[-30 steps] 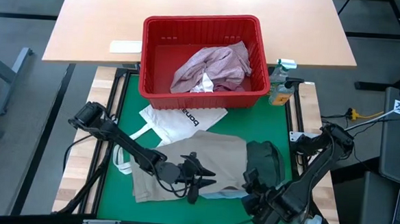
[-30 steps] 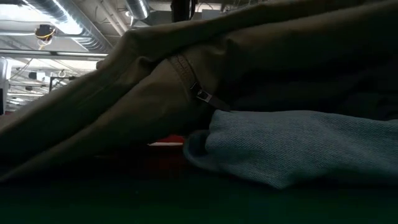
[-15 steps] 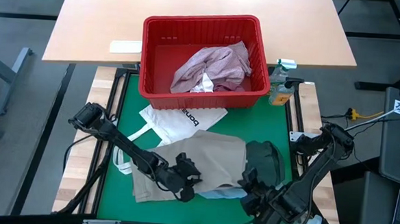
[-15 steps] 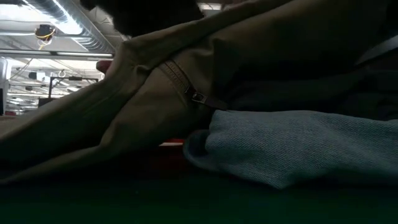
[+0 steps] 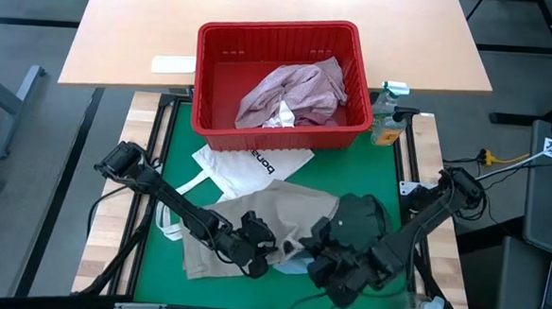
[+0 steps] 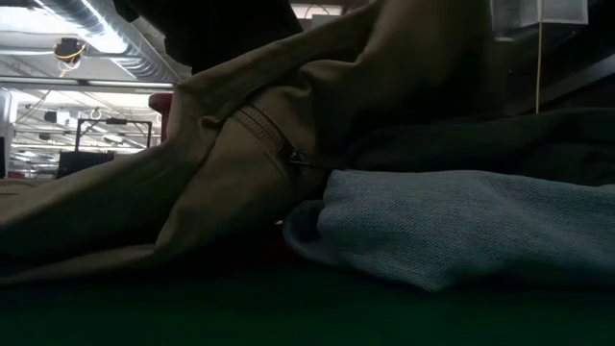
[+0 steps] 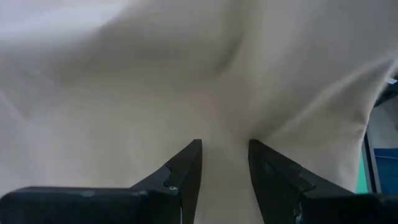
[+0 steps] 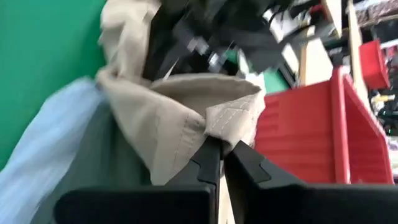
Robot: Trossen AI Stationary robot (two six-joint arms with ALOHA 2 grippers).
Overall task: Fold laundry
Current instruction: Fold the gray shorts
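I have the right gripper (image 8: 219, 149) pinched shut on a hem of the beige-khaki garment (image 5: 282, 216), near the bench's front edge. My left gripper (image 7: 224, 163) presses part-open fingers into that cloth without gripping.

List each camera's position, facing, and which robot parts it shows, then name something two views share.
High: overhead, angled down over the bench towards the red basket, both arms visible.
Low: table height, level across the light blue garment; no arm clearly visible.
Left wrist: left fingers against beige cloth.
Right wrist: right fingers pinching the cloth's edge.
Shared: all four show the beige garment.
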